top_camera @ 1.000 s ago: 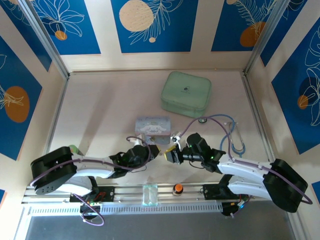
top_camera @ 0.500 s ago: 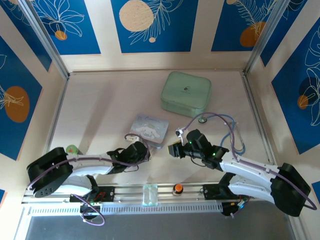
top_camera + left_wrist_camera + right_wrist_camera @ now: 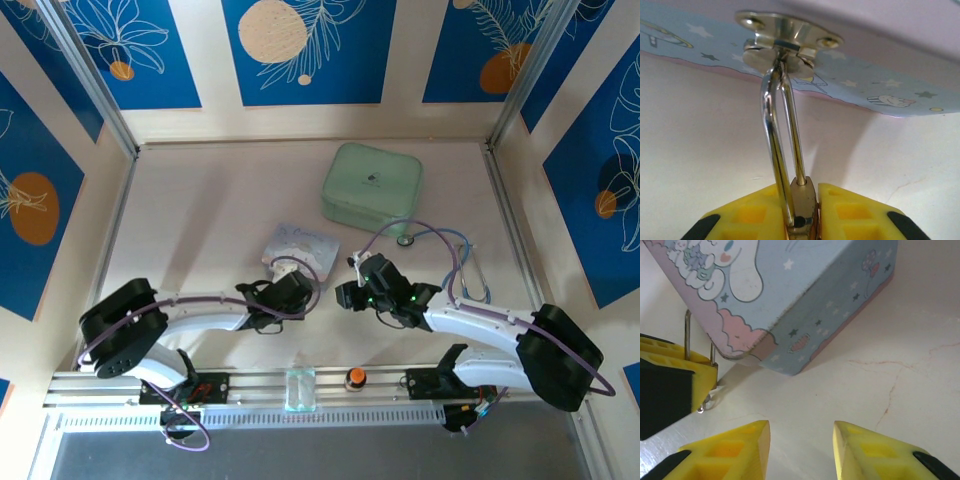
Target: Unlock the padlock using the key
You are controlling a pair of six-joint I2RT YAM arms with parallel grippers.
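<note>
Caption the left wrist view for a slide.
Left gripper pinches the padlock body, its shackle hooked through the hasp on the tin.

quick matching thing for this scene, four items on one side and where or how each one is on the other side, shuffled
Items:
1. padlock
2. right gripper
3. green case
4. stethoscope

Place or state:
A. open, nothing between its fingers
B. farthest from the arms, beyond the blue tin
C. clamped in the left gripper, shackle through the tin's hasp
D. lying to the right of the blue tin

Pairs: 1-C, 2-A, 3-B, 4-D
</note>
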